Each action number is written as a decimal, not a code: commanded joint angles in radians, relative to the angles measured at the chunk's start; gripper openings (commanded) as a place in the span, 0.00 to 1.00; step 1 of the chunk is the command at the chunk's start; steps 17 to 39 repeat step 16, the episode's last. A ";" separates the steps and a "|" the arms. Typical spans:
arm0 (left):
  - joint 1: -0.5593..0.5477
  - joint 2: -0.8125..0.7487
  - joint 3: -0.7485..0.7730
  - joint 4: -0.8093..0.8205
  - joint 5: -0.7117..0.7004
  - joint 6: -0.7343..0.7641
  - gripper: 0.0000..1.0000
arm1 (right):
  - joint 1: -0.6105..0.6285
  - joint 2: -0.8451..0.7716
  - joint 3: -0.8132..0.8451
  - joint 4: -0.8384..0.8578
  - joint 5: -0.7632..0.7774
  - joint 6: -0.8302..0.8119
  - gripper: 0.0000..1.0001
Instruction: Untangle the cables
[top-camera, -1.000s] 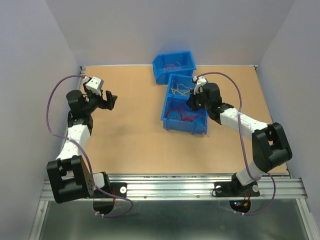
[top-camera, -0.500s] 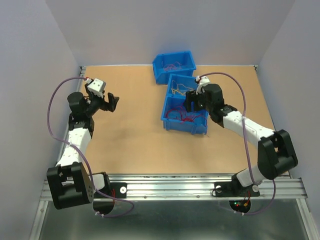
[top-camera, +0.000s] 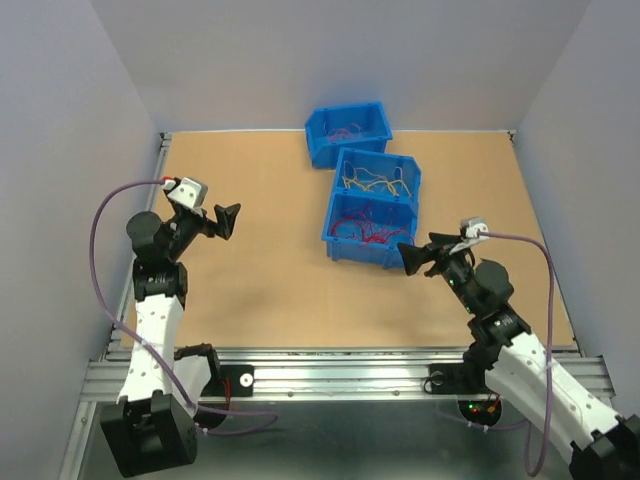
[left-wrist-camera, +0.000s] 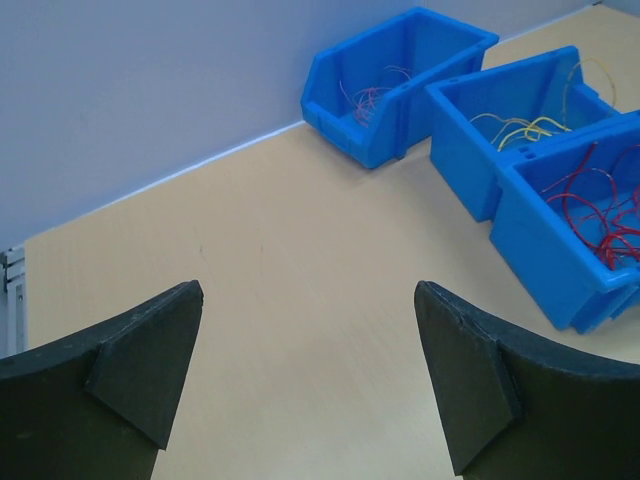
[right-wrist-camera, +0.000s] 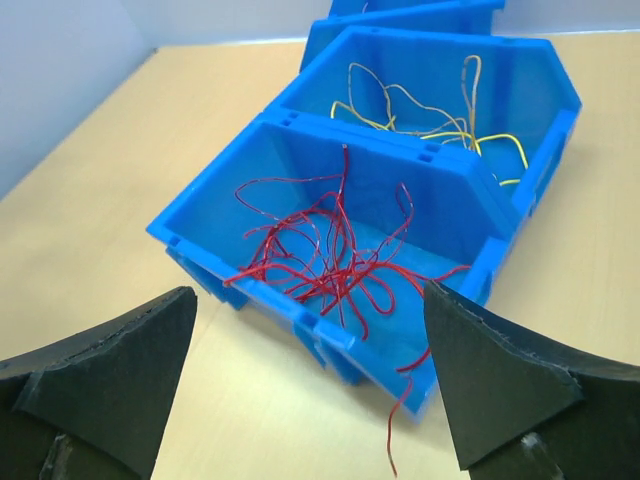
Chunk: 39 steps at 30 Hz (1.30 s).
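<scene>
1. While both arms sit back from the bins, nothing is gripped. The right gripper (top-camera: 415, 255) has its fingers spread wide with nothing between them, facing the near bin (right-wrist-camera: 200, 215). The left gripper (top-camera: 228, 220) is just as wide and also empty, well off to the left over the table (top-camera: 260, 290).
2. The cables are split by bin: red cables (right-wrist-camera: 320, 262) in a knotted clump in the near bin, yellow cables (right-wrist-camera: 432, 118) in the middle bin (right-wrist-camera: 560, 100), and a few reddish cables (left-wrist-camera: 368, 95) in the far bin (left-wrist-camera: 340, 75).
3. Biggest risk imo: one loose red strand (right-wrist-camera: 398, 410) droops over the near bin's front lip onto the table. Tug it and the whole clump probably comes along, or the light bin slides.
4. They're hair-fine too, so they could easily slip from a pinch.
5. In the way: the bin walls. The near and middle bins touch, with the far one just beside, so side access looks tight.
</scene>
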 joint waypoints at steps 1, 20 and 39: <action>0.000 -0.092 -0.059 0.068 0.032 -0.093 0.99 | 0.003 -0.204 -0.104 0.032 0.104 0.075 1.00; 0.003 -0.255 -0.220 0.068 0.091 -0.064 0.99 | 0.003 -0.188 -0.134 0.007 0.082 0.110 1.00; 0.003 -0.255 -0.220 0.068 0.091 -0.064 0.99 | 0.003 -0.188 -0.134 0.007 0.082 0.110 1.00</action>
